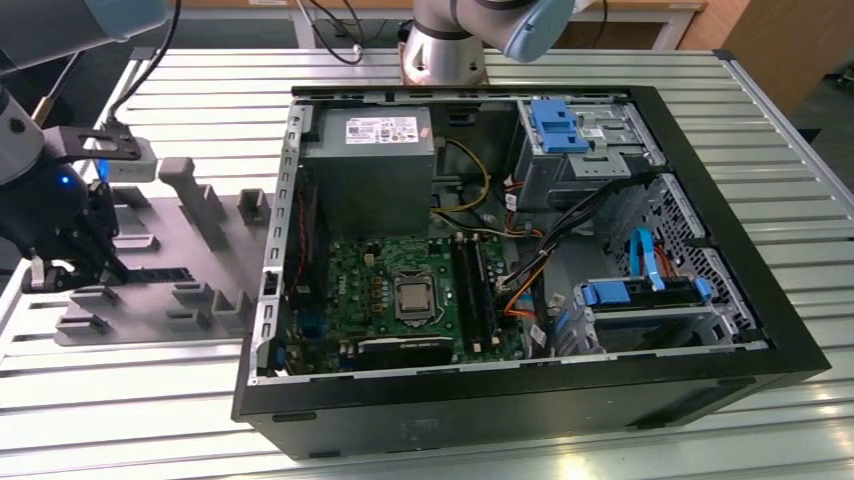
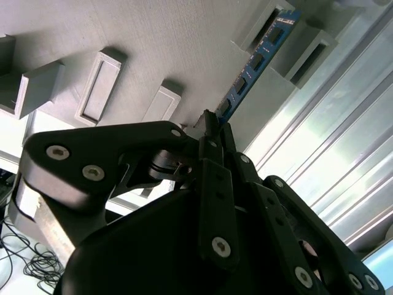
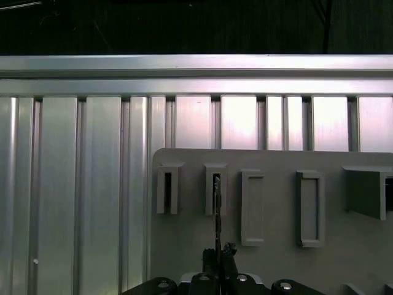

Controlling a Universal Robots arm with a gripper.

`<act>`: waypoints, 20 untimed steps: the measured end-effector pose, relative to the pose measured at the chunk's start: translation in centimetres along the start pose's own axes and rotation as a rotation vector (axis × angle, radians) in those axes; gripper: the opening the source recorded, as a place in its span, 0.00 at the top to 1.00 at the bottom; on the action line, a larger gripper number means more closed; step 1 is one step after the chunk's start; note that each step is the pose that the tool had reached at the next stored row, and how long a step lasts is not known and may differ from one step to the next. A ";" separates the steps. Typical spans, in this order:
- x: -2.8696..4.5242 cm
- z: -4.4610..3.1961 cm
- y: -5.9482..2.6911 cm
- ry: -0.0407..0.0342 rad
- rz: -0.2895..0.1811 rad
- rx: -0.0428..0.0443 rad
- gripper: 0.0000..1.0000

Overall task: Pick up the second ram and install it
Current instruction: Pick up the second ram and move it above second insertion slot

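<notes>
Gripper (image 2: 212, 126) and second ram (image 2: 255, 58), second wrist view. The jaws are drawn together on the near end of the blue stick. From the fingertips its long axis slants up and to the right, its chip-bearing face in view. Its far end sits at a slotted block of the grey fixture (image 2: 153, 49) on the slatted tabletop (image 3: 92, 184). The open computer case (image 1: 534, 250) lies well apart from the gripper, toward the exterior view's right.

Robot lab: aluminium slat bench (image 1: 160, 420), opened computer case (image 1: 534, 410), grey fixture (image 1: 154, 235).
</notes>
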State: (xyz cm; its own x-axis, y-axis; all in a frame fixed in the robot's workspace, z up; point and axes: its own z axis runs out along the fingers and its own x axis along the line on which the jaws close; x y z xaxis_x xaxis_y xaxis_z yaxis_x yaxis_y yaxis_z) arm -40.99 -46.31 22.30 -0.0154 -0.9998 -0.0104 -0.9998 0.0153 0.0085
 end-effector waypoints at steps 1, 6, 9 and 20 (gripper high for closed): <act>0.00 -0.05 0.00 0.0001 0.000 -0.0002 0.86; -0.01 -0.44 0.00 0.0000 0.000 0.0000 0.86; -0.01 -0.79 0.00 -0.0001 0.000 0.0001 0.86; -0.02 -1.56 0.01 -0.0003 0.000 0.0004 0.86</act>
State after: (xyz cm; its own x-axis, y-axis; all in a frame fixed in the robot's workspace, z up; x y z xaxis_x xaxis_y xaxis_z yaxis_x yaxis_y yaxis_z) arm -40.99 -46.31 23.86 -0.0154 -0.9998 -0.0107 -0.9998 0.0153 0.0081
